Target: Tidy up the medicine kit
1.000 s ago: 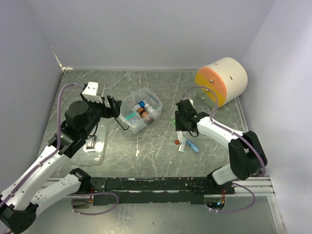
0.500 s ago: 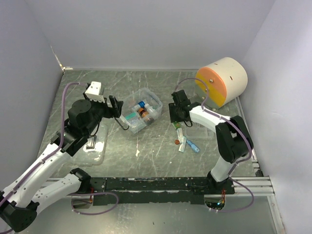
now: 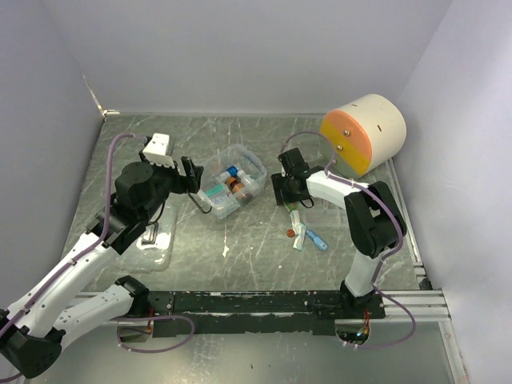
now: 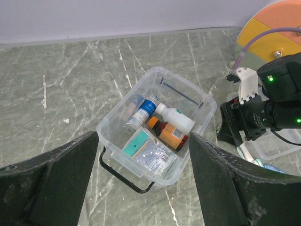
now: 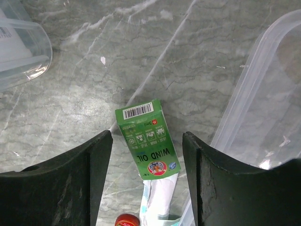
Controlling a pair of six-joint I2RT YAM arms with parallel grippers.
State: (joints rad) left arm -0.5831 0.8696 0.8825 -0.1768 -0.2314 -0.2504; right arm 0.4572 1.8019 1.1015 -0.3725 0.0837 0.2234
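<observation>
Two open grippers hung over the work, neither holding anything. The left gripper [image 4: 141, 146] hovered with its jaws spread wide above the medicine kit [image 4: 157, 127]. The kit sat lidless near the middle of the table [image 3: 264, 264], with bottles and a foil blister pack inside. Its clear lid [image 3: 158, 250] lay apart, off to the left beside the left arm. The right gripper [image 5: 143, 146] looked straight down, jaws apart, on a green packet [image 5: 146, 141] lying flat on the table just right of the kit.

The packet's small size seemed the main hazard — fingers closing on so small a box could scrape the surface and skid it away rather than lift it. Its lower end overlapped a white sachet [image 5: 157, 200], so a grasp there might drag both or drop one. The edge of a clear tray [image 5: 263, 94] stood close beside the right-hand finger and could be snagged or shoved on the way down. With both arms crowded around the light kit, a carry toward it risked a knock — arm against arm, or against the kit's rim.
</observation>
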